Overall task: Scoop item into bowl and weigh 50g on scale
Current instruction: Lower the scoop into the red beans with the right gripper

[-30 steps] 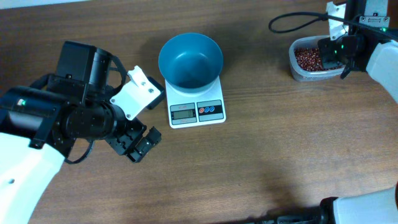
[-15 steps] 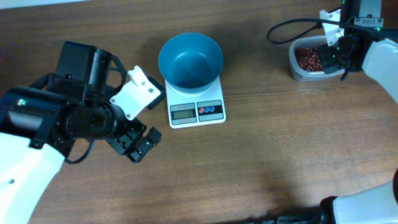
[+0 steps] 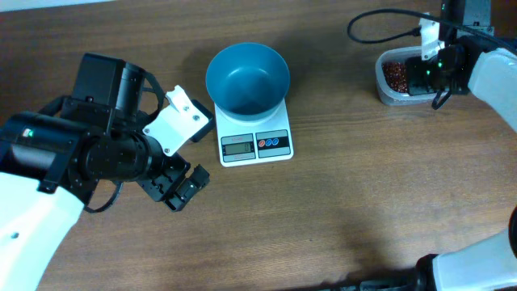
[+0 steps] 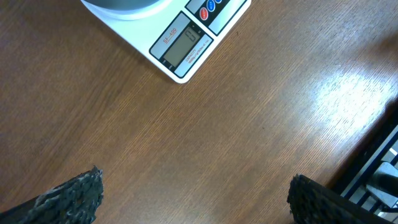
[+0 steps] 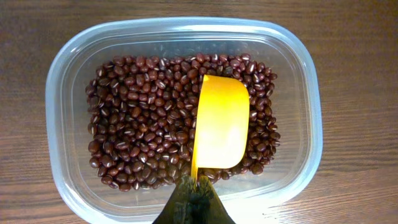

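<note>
The beans (image 5: 143, 143) fill the clear tub (image 5: 68, 81), well right of the blue bowl (image 3: 247, 77) on the scale (image 3: 255, 145), and the yellow scoop (image 5: 222, 124), handle pinched by the right gripper (image 5: 194, 198), looks empty, so it should dig deep and lift level; the left gripper (image 4: 196, 196) hangs open.

Wooden table (image 3: 339, 210) under scale (image 3: 255, 144) and tub (image 3: 386, 95)

Empty blue bowl (image 3: 247, 77) on wht scale (image 3: 256, 145), red-brn beans (image 5: 143, 124) heaped far R
</note>
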`<state>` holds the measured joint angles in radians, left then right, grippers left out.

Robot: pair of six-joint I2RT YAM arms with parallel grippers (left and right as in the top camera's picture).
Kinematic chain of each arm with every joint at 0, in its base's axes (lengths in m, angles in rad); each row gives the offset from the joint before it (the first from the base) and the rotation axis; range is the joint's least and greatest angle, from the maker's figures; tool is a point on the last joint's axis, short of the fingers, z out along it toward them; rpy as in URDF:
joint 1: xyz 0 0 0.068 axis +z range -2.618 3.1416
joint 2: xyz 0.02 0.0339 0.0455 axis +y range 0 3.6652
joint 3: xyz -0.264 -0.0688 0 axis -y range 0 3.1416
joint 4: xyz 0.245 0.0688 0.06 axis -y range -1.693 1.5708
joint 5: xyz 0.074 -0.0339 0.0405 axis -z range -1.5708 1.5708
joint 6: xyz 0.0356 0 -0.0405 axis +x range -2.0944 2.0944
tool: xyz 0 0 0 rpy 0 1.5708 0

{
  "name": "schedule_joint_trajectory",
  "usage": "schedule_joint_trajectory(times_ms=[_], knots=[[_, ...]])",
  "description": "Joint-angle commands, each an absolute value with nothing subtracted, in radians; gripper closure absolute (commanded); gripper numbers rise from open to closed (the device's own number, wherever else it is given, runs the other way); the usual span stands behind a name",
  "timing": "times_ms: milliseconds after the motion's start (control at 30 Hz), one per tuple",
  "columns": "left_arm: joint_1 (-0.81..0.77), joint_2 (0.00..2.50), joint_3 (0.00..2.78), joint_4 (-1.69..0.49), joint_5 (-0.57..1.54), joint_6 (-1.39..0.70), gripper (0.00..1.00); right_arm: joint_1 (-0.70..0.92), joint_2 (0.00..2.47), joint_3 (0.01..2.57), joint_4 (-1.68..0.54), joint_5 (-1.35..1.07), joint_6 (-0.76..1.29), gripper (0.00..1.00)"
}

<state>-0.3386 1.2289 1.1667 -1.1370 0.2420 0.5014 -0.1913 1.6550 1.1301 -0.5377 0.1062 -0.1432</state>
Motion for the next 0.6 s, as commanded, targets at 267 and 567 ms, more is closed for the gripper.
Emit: schedule_joint_trajectory(times_ms=[267, 567], knots=[[-0.340, 1.231, 1.164, -1.138, 0.239, 0.514, 0.01, -0.289, 1.699, 1.145, -0.607, -0.193, -0.013, 0.96], [-0.340, 1.231, 1.164, -1.138, 0.239, 0.514, 0.01, -0.384, 1.708, 1.146, -0.640, -0.333, 0.142, 0.96]])
